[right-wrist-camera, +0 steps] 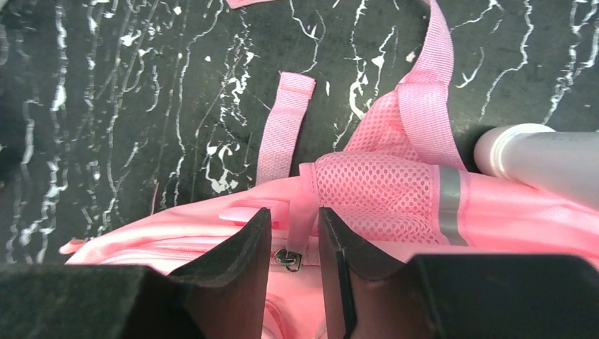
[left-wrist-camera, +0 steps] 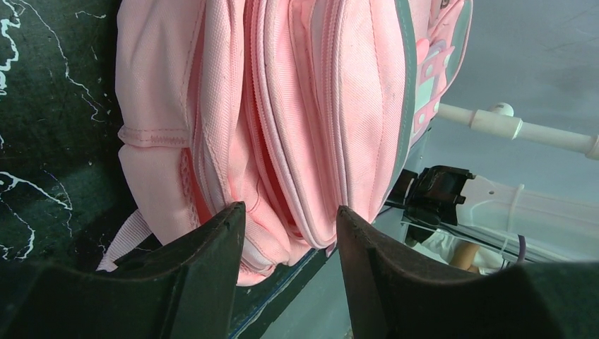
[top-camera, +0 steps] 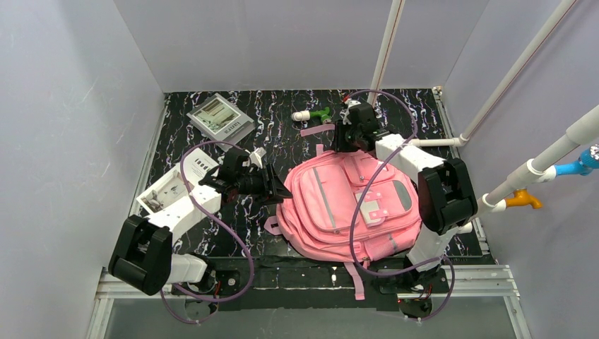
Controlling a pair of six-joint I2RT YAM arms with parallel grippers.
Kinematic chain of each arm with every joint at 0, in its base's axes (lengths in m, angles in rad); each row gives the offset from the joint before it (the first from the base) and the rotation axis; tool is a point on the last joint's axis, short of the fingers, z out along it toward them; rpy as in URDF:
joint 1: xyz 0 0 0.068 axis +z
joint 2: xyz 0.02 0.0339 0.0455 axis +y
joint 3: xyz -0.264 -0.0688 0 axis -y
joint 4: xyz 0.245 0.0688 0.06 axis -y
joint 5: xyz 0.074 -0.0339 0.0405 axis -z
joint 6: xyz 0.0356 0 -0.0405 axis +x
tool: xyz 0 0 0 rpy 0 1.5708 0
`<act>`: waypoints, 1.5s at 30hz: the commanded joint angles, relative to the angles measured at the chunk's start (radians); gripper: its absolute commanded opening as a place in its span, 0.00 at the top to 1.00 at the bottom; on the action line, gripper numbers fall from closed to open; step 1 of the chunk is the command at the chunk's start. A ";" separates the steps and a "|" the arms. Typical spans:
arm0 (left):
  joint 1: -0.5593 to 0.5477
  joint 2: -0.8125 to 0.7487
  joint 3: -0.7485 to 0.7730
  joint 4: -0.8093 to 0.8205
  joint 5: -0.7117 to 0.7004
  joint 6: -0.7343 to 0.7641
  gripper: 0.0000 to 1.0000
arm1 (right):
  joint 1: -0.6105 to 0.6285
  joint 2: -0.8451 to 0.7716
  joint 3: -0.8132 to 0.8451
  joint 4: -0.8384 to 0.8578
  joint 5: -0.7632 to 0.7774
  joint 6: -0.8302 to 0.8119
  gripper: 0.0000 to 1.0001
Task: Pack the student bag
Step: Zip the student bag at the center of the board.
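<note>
Pink student bag [top-camera: 339, 205] lies flat on the black marbled table [top-camera: 282, 113], front pockets up, one arm at each of two edges.

Left gripper [left-wrist-camera: 289, 212] sits at the bag's left side, level with the zipped seams. Its jaws are roughly half apart, the bag's side folds show in the gap, and nothing is clamped. Right gripper [right-wrist-camera: 294, 212] is at the bag's top edge, by the mesh side pocket. Its jaws are only narrowly apart and a pink zipper pull [right-wrist-camera: 304, 205] with a metal ring hangs between them, clear of one finger, so not pinched. Loose pink strap [right-wrist-camera: 282, 127] trails on the table past the bag's top. Grey booklet [top-camera: 220, 116] lies beyond the bag's top-left and a green-and-white object [top-camera: 314, 114] beyond its top. White printed book [top-camera: 164, 192] is to the left of the bag.
</note>
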 commanded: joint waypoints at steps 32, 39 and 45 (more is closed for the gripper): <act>0.073 -0.118 -0.039 -0.132 0.056 0.076 0.47 | -0.127 0.088 0.002 0.128 -0.451 -0.124 0.64; 0.113 -0.144 -0.113 -0.070 0.061 0.059 0.29 | -0.119 0.093 0.016 0.121 -0.463 -0.122 0.84; 0.124 -0.007 -0.126 0.131 0.203 -0.004 0.31 | -0.061 0.014 0.045 0.063 -0.346 -0.122 0.93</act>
